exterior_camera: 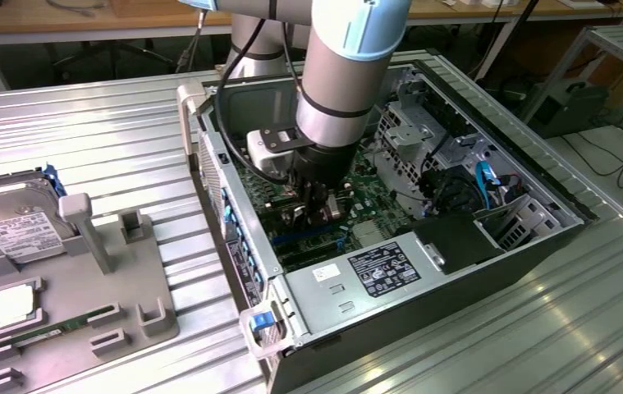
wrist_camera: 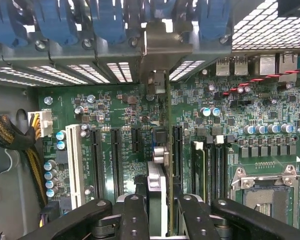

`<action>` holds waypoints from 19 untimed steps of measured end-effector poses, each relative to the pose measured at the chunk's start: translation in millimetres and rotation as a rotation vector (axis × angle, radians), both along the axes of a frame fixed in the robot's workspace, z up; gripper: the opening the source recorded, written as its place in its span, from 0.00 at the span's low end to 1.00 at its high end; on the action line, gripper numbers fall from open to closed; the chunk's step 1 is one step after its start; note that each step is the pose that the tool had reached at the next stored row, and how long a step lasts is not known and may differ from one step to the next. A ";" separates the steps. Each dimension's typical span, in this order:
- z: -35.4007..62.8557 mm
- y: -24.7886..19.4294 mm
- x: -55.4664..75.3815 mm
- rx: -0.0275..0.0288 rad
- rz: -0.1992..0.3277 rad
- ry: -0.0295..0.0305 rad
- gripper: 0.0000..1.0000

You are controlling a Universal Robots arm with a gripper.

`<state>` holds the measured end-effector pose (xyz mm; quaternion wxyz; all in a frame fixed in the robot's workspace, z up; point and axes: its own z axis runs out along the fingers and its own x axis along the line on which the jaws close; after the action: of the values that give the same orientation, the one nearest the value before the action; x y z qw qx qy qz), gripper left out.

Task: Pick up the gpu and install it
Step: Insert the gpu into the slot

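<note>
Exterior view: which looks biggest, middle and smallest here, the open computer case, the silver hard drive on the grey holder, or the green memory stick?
As they look from this camera:
1. computer case, by far the largest.
2. hard drive, sitting at the exterior view's left.
3. memory stick, a thin strip, the smallest.

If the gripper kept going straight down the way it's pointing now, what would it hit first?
Probably the motherboard: the gripper, shut on the gpu, points edge-on at the slots. Depth is unclear.
</note>
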<state>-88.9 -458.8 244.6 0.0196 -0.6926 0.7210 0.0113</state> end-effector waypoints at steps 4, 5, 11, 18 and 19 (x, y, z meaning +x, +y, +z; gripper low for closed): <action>-1.0 0.0 0.0 -0.0003 0.000 0.0002 0.28; -1.0 0.0 0.0 -0.0003 0.000 0.0002 0.28; -1.0 0.0 0.0 -0.0003 0.000 0.0002 0.28; -1.1 -0.2 -0.3 -0.0003 0.000 0.0001 0.28; -1.1 -0.2 -0.8 -0.0003 0.000 0.0001 0.28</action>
<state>-89.6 -459.0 243.5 0.0194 -0.6926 0.7210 0.0112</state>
